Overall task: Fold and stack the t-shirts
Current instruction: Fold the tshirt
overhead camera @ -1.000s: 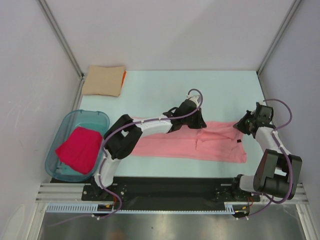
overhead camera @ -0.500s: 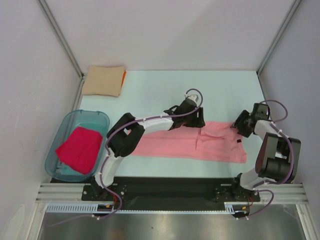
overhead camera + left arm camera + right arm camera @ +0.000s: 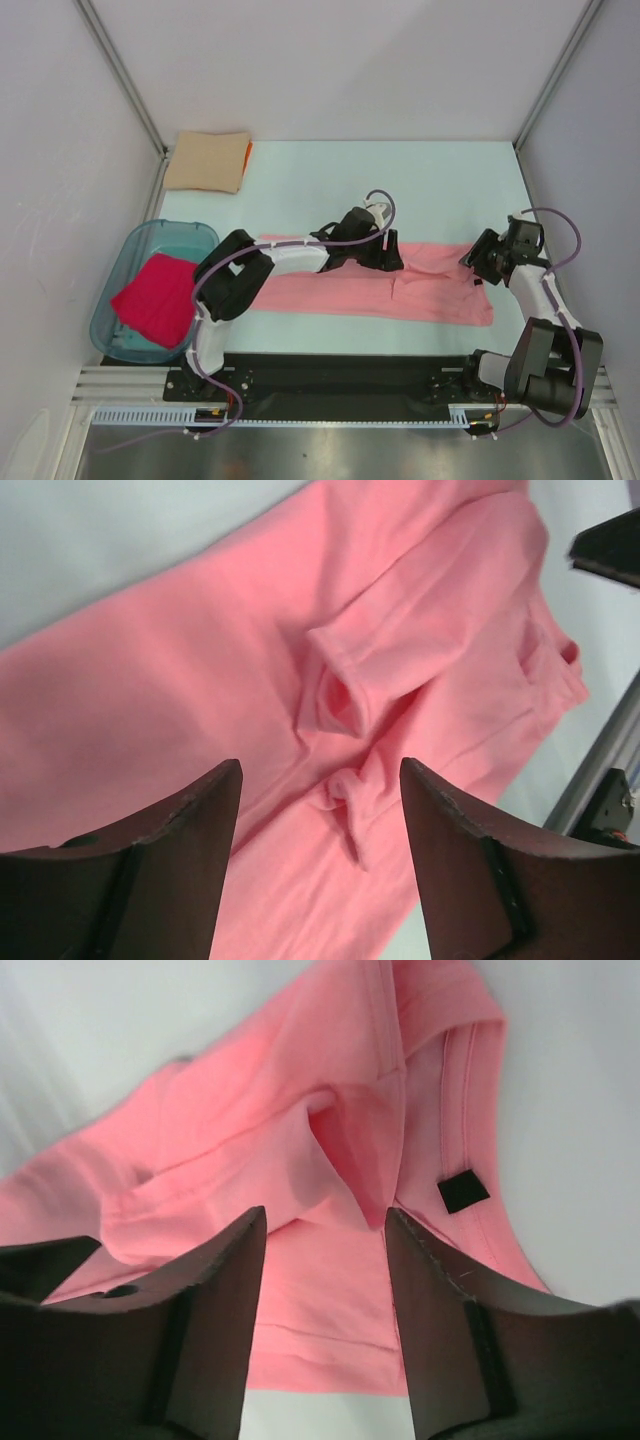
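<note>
A salmon-pink t-shirt (image 3: 330, 295) lies as a long folded band across the near middle of the table. Its small dark label (image 3: 463, 1191) sits near the right end. My left gripper (image 3: 388, 258) hovers over the band's far edge, just right of centre. It is open above a small bunched fold (image 3: 345, 695), with nothing between its jaws. My right gripper (image 3: 476, 258) is open too, just above the shirt's right end (image 3: 330, 1130), beside the label. A folded tan t-shirt (image 3: 207, 160) lies on an orange one (image 3: 247, 152) at the far left. A crimson-pink t-shirt (image 3: 158, 298) lies in the tub.
The translucent teal tub (image 3: 150, 228) stands at the left edge, beside the left arm's base. Grey walls and metal frame posts close in the table on three sides. The black mounting rail (image 3: 340, 375) runs along the near edge.
Both grippers went from shut to open and let go of the pink shirt. The left gripper drew back towards the near side, and the right one shifted slightly.
</note>
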Robot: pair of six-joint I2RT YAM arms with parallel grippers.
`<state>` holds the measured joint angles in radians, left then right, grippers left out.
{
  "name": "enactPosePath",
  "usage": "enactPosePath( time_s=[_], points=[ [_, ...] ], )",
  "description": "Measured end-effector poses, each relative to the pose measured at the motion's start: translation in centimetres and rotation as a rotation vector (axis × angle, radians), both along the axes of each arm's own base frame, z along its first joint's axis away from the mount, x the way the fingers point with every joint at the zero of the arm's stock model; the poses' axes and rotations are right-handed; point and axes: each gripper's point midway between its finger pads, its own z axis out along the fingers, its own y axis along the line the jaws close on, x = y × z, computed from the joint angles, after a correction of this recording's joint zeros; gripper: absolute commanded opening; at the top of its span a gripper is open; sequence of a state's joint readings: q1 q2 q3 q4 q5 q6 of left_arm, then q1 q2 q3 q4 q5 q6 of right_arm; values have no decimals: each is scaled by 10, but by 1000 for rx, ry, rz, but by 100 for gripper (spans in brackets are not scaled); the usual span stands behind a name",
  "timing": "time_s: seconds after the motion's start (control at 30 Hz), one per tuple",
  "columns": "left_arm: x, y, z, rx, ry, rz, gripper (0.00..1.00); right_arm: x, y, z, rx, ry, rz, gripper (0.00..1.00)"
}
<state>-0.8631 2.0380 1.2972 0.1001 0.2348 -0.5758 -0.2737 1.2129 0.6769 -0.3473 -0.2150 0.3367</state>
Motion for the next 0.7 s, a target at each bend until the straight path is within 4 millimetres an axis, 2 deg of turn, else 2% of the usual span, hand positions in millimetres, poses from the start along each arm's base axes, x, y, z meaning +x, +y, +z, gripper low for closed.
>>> enactPosePath(
  time_s=[0.13, 0.33, 0.4, 0.43, 0.53, 0.63, 0.7],
  points=[
    [-4, -10, 5, -36, -4, -37, 68, -6, 7, -7, 18, 27, 17, 51],
    [2, -31, 5, -64, -11, -66, 63, -7, 9, -14, 23, 53, 24, 50],
    [4, -34, 2, -61, -7, -68, 61, -8, 9, -17, 23, 64, 23, 50],
    [4, -35, 1, -59, -5, -69, 56, -8, 9, -18, 24, 68, 22, 50],
    [5, -37, -2, -54, 0, -73, 52, -9, 9, -24, 26, 90, 22, 42],
    [5, -37, -6, -47, 8, -77, 47, -11, 9, -33, 34, 121, 23, 40],
    [3, -37, -8, -46, 18, -84, 47, -12, 10, -36, 38, 135, 23, 40]
  ],
)
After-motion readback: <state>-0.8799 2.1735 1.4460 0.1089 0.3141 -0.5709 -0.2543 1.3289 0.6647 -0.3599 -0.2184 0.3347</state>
